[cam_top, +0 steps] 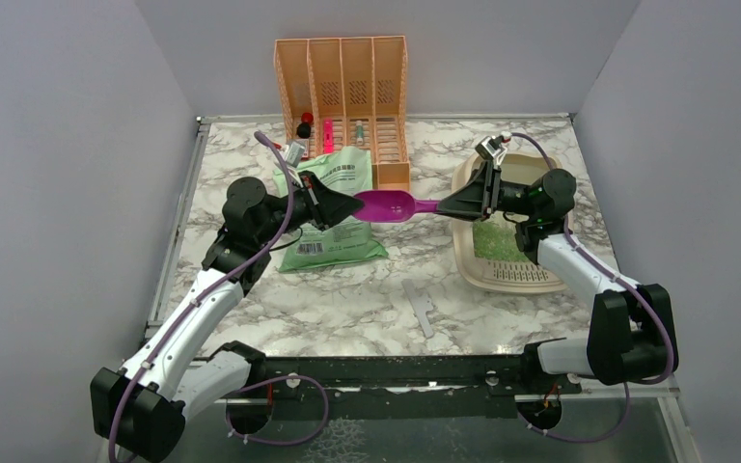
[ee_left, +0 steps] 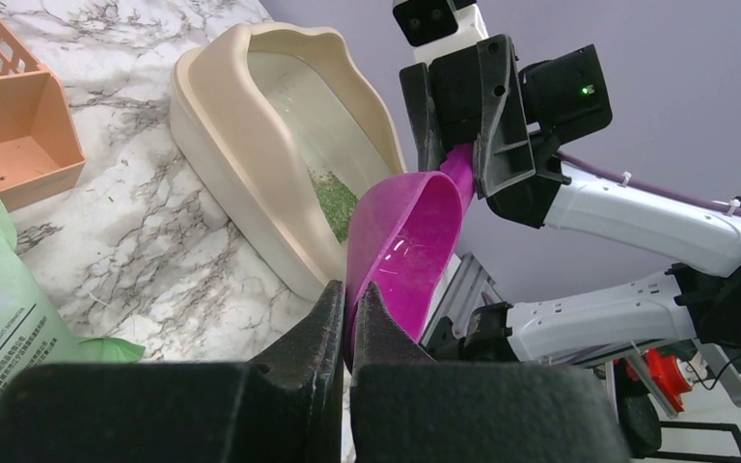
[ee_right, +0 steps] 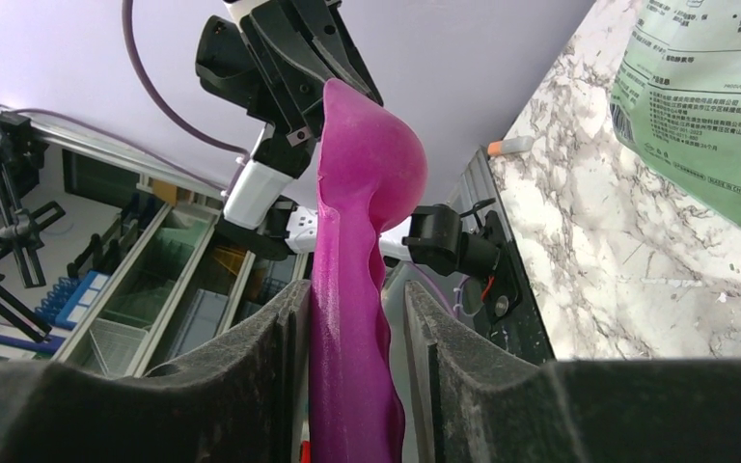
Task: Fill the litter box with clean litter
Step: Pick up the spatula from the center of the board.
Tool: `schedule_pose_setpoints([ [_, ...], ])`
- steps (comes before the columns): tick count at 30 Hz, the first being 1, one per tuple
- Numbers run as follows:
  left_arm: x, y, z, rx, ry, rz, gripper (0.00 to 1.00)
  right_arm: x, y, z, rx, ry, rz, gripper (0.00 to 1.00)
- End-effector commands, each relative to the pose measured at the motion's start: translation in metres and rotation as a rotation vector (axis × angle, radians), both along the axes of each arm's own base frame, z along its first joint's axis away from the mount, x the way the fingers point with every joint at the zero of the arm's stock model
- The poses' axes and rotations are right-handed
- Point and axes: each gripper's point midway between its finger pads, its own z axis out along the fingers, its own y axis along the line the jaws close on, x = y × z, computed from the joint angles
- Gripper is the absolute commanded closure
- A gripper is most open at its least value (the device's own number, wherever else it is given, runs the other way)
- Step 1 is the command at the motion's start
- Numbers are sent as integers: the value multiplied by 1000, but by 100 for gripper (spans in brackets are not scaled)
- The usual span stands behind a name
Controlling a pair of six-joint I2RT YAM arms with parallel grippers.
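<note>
**From above:** A magenta scoop (cam_top: 391,206) hung level over the bench (cam_top: 367,309), held at one end. The left end effector (cam_top: 352,205) was pinched together on the bowl's tip, and the right end effector (cam_top: 441,205) was part open around the handle. The litter box (cam_top: 473,260) sat directly below and behind the right end effector. Only a small patch of green litter (cam_top: 495,239) lay inside it. A green bag (cam_top: 333,246) lay beneath the left end effector.

**Left wrist:** The left fingers (ee_left: 328,318) met on the thin rim of the scoop, a slight hold. The bowl looked empty. The litter box lay beyond the fingertips, below the right end effector.

**Right wrist:** The handle ran up between the right fingers (ee_right: 285,328), sitting close against them, with the bag off to the right.

With two arms passing one light scoop, the likely trouble was a mistimed release. If the left end effector let go before the right one closed, the scoop would probably drop onto the bench. If the arms pulled against each other, the plastic might twist or snap free. Any tilt during later carrying would scatter litter outside the box.
</note>
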Motion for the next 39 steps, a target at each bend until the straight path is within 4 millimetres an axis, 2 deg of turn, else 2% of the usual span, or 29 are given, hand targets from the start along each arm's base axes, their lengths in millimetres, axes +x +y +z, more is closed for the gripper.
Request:
schedule_pose_setpoints([
  [1,-4,0,14,-30,-52,-14,100,-1,1,14,7,-64,-5,53],
  [3,-4,0,14,-28,-53,-14,100,-1,1,14,7,-61,-5,48],
  [9,-3,1,14,-28,-53,-6,100,-4,1,17,4,-74,10,60],
  [15,-3,0,11,-25,-46,-12,100,-5,1,18,4,-78,15,58],
  [21,-2,0,10,-24,-45,-11,100,-6,1,18,3,-80,21,80],
  [27,0,0,6,-21,-31,-5,100,-5,1,20,3,-77,21,95],
  [30,1,0,4,-19,-26,1,79,-5,1,20,0,-77,19,99],
  [34,8,7,-2,68,-28,47,44,-2,1,20,-16,-74,7,99],
  [39,24,35,-14,279,-34,200,18,11,2,10,-110,-50,-36,99],
])
